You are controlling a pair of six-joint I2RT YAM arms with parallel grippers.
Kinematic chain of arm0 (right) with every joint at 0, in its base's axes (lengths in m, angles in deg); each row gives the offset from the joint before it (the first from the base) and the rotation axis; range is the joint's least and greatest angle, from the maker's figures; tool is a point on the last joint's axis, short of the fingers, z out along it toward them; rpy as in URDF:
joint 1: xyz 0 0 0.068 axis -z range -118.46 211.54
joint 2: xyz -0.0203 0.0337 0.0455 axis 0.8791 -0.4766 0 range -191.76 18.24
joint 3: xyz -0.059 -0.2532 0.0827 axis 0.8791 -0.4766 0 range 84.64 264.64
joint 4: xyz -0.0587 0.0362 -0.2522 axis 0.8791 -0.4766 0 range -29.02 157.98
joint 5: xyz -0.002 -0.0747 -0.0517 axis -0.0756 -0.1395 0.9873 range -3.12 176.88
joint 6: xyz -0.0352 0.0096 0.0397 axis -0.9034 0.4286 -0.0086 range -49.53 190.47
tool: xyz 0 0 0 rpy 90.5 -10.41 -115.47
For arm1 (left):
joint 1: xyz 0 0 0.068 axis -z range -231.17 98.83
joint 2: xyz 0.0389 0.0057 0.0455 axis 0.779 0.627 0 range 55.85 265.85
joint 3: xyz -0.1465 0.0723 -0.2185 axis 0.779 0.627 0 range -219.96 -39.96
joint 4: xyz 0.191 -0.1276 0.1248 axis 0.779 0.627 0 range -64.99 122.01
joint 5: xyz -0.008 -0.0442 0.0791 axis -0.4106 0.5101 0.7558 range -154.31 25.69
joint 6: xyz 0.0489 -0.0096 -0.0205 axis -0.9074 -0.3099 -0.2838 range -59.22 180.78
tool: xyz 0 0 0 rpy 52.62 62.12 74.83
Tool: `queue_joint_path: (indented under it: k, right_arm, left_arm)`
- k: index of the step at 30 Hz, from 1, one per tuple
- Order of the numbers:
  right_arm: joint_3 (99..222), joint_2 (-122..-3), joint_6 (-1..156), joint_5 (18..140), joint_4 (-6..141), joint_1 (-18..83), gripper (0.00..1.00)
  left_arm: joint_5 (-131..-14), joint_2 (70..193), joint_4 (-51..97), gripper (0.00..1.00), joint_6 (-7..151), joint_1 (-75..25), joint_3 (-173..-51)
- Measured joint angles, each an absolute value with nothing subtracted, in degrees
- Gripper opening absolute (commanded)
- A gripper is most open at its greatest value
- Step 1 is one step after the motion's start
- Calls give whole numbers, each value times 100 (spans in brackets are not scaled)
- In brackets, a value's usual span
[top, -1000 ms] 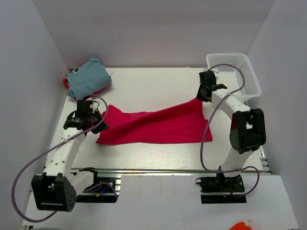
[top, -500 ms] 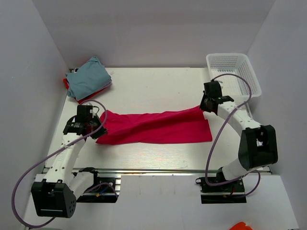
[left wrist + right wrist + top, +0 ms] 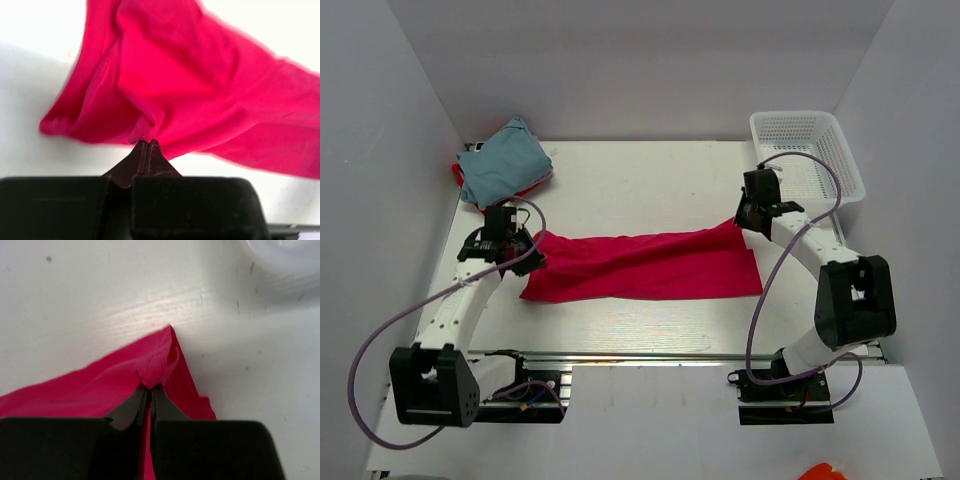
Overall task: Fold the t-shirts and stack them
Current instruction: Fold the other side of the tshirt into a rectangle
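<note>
A magenta-pink t-shirt [image 3: 640,265] lies stretched across the middle of the table. My left gripper [image 3: 525,245] is shut on its left edge; the left wrist view shows the cloth [image 3: 200,80] pinched at the closed fingertips [image 3: 144,147]. My right gripper [image 3: 745,218] is shut on the shirt's upper right corner, seen in the right wrist view [image 3: 155,367]. A light blue-grey t-shirt [image 3: 502,168] lies folded at the back left on top of a red t-shirt [image 3: 460,172], of which only an edge shows.
A white mesh basket [image 3: 810,155] stands at the back right, close behind my right arm. White walls enclose the table on three sides. A metal rail [image 3: 650,355] runs along the near edge.
Both grippers have pulled the pink shirt flatter and more stretched. In the last half second the left gripper moved slightly up and right; the right stayed almost still.
</note>
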State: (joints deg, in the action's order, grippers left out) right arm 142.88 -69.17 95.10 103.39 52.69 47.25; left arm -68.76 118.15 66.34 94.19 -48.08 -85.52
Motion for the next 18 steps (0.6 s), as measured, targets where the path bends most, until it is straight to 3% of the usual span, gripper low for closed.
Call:
queue_joint_path:
  k: [8,18]
  right_arm:
    - [15302,-7671,9352,10473,5444,4727,0]
    - [14765,-7457,9326,10540,5451,4727,0]
  left_arm:
    - [-6677,13424,6111,0,9513,-4860,-10003]
    - [-6441,13090,6273,0,9611,-4871,-9848]
